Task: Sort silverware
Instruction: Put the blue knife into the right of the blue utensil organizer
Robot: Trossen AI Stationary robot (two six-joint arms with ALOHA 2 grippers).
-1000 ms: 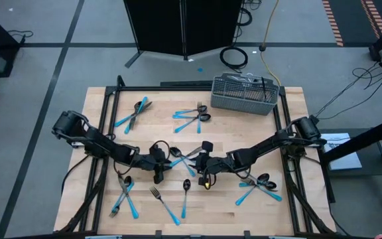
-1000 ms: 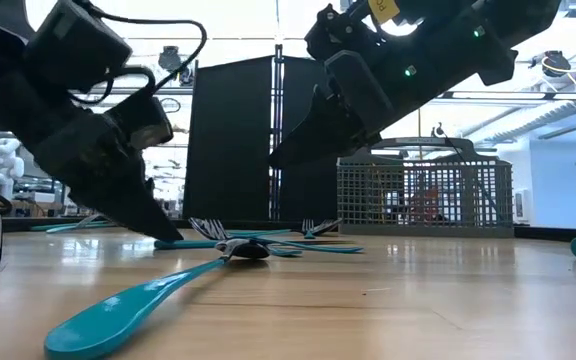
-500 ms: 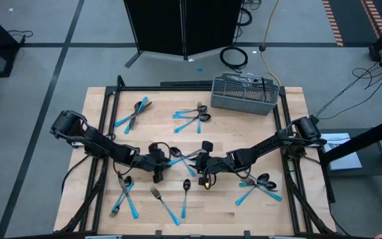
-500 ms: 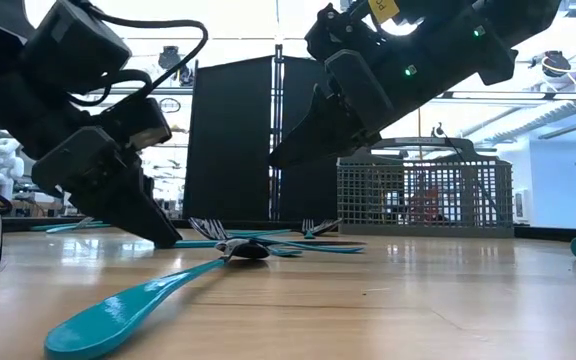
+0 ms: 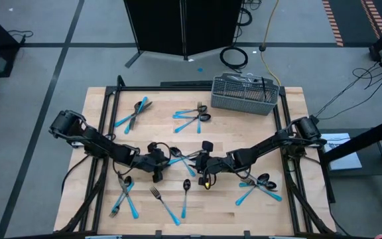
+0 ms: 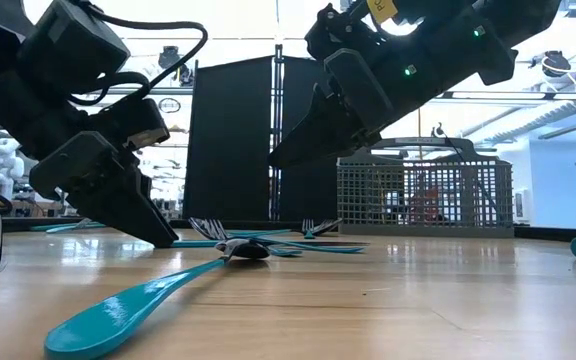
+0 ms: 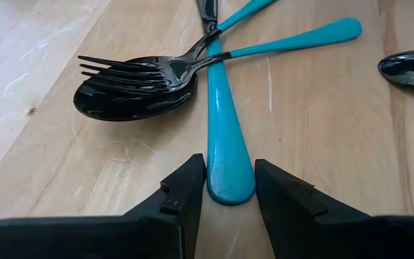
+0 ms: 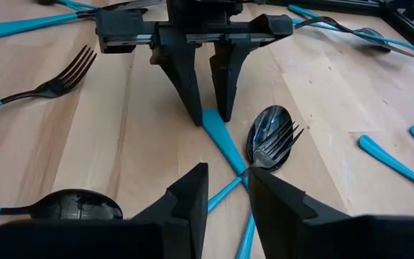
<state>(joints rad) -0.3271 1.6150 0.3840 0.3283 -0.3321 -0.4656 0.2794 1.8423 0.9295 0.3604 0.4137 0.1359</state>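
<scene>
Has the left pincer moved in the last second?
Yes, slightly. In the low view the left pincer has swung more upright and its body sits lower against the bright room behind; its tips stay near the same spot on the table.

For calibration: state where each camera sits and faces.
High: overhead, straight down on table; left arm, right arm show.
Low: tabletop height, level toward basket; arms enter from above.
Left wrist: past left tool astride a blue handle.
Right wrist: past right tool, facing left tool.
Both wrist views share that handle.
</scene>
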